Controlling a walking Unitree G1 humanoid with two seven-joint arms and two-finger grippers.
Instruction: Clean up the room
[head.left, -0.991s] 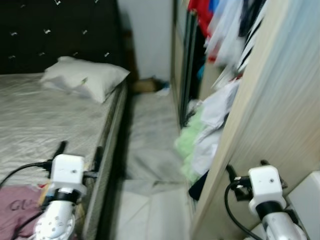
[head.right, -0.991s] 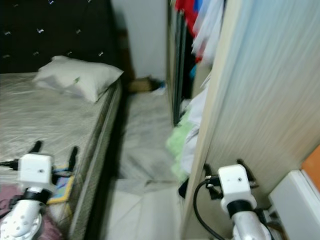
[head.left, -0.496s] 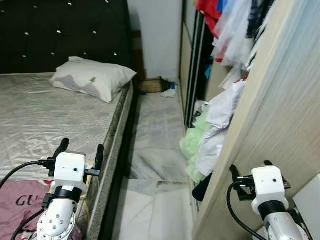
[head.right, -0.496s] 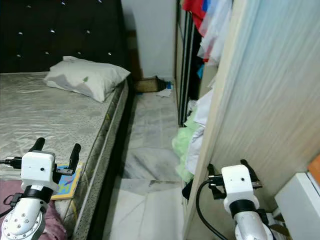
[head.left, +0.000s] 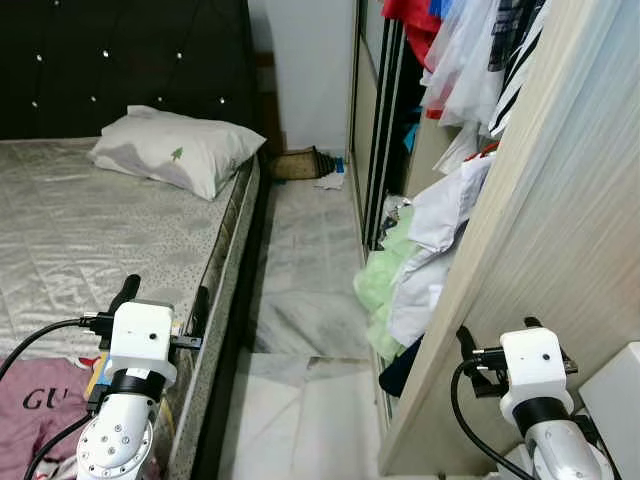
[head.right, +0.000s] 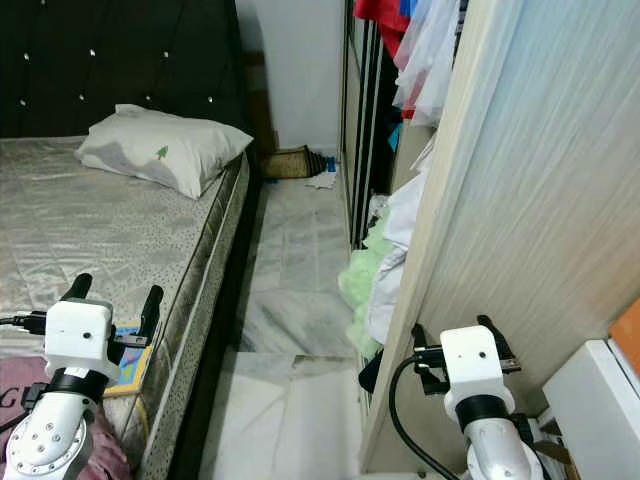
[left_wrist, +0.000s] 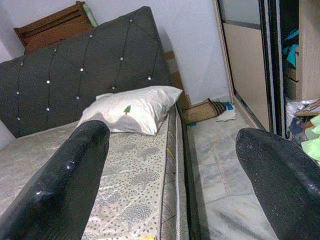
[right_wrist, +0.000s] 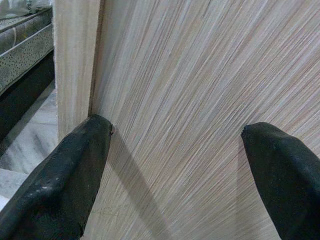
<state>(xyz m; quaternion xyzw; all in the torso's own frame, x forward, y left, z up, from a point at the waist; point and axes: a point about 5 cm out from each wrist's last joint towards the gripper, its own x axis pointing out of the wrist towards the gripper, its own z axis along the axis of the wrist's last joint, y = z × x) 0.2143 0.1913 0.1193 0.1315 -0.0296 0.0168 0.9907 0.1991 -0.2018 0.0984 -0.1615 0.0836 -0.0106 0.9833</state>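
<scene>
A heap of green and white clothes (head.left: 405, 265) spills from the open wardrobe onto the marble floor (head.left: 300, 280). Hanging clothes (head.left: 460, 50) fill the wardrobe's upper part. On the bed (head.left: 90, 230) lie a white pillow (head.left: 175, 150), a pink garment (head.left: 30, 400) and a colourful flat book (head.right: 130, 365) near the edge. My left gripper (head.left: 163, 295) is open above the bed's near edge, holding nothing. My right gripper (head.left: 497, 332) is open, its fingers (right_wrist: 75, 180) almost against the wardrobe's wooden side panel (right_wrist: 200, 75).
A narrow aisle runs between the bed and the wardrobe. At its far end a brown basket (head.left: 300, 163) and a white scrap (head.left: 328, 182) lie by the wall. The black headboard (left_wrist: 90, 75) backs the bed. A white box (head.right: 600, 400) stands at the lower right.
The whole picture has shifted and sharpened as the camera moved. Both grippers keep the same open pose before me.
</scene>
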